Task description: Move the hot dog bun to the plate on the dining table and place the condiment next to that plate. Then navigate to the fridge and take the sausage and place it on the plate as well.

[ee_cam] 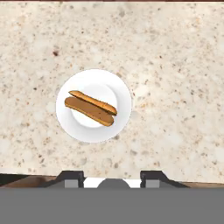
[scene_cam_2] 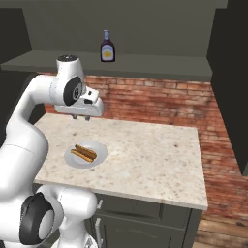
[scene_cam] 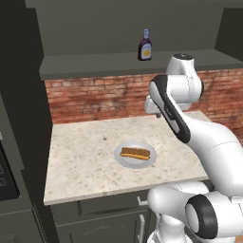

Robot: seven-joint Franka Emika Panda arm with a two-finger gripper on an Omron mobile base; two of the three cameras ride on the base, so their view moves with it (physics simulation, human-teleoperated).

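The split golden-brown hot dog bun [ee_cam: 91,107] lies on the round white plate [ee_cam: 120,89], which sits on the speckled beige stone counter top [scene_cam: 85,156]. Taking the plate as the landmark: the bun rests across its middle, slightly slantwise, wholly inside the rim. The dark brown condiment bottle with a yellow label and a pale cap [scene_cam: 145,46] stands upright well behind and above the plate, on the dull green shelf [scene_cam: 95,64] that runs over the red brick back wall [scene_cam_2: 160,104]. It is far from the plate, not beside it.

The white arm's two-finger gripper [scene_cam_2: 81,116] hangs in the air above the counter top, slightly to the near side of the plate and pointing down, clear of plate and bun alike. In the hand view the two dark finger tips [ee_cam: 72,178] rise below the plate with nothing between them. They stand well apart in that view; the jaws look open and empty.

As for progress, the first part is not done, since the bun is still on a plate on the kitchen counter. Four things seem left. The bun has yet to go to the plate on the dining table. The bottle has yet to come down from the shelf and be set just beside that plate. After that the base must drive to the fridge. No sausage is on the plate, so fetching it and laying it with the bun remains too. By this reckoning the task is in its early part, with picking up the bun the likely step in hand.
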